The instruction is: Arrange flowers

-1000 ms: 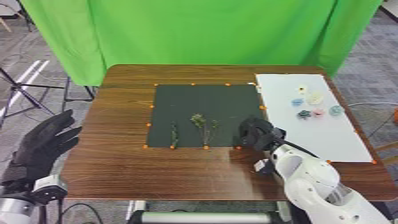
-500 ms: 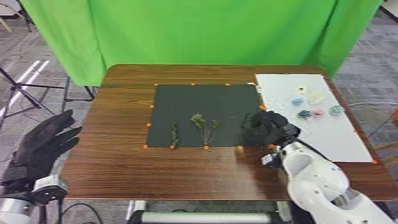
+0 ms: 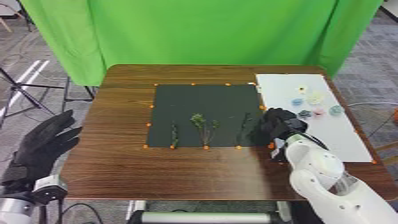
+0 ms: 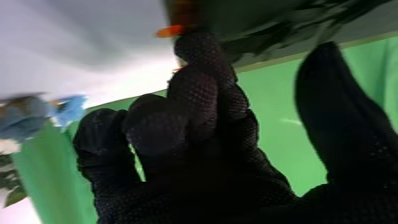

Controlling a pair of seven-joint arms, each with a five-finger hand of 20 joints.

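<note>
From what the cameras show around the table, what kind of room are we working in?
Probably a robotics lab or test studio: a green curtain hangs behind the wooden table, a tripod stands at the left, and the floor is grey carpet.
</note>
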